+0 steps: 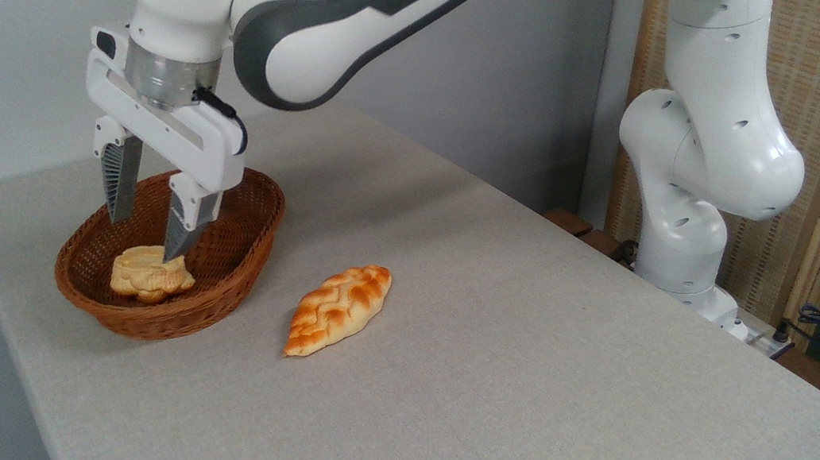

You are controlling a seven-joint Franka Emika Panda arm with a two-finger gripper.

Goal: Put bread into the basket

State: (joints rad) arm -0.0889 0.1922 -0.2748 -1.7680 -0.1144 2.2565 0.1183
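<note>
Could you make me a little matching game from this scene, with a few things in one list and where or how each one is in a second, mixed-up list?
Things:
1. bun
2. braided loaf
3. pincer
4. basket

Places or states:
A. lying on the bare table, right of the basket
B. open, fingers pointing down inside the basket
C. lying inside the basket
D. standing near the table's left end, holding one piece of bread

Right pairs: 1-C, 2-A, 3-B, 4-D
</note>
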